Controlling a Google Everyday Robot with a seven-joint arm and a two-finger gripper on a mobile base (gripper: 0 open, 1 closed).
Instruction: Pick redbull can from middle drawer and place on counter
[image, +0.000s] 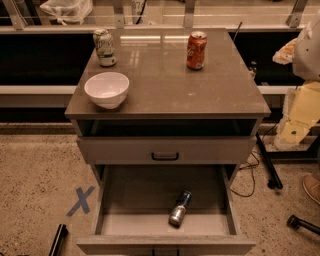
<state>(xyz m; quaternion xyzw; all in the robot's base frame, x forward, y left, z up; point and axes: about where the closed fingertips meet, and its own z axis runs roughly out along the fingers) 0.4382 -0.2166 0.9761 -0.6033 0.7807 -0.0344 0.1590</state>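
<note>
We find the redbull can (180, 208) lying on its side on the floor of the open middle drawer (132, 197), close to the drawer's front edge and a little right of centre, silver end toward the front. We judge it light, rigid, smooth and apt to roll, so we would take it from above, across the middle of its slim body. We cannot tell the gripper's state. The counter (170, 87) has bare room at its front-right corner.
</note>
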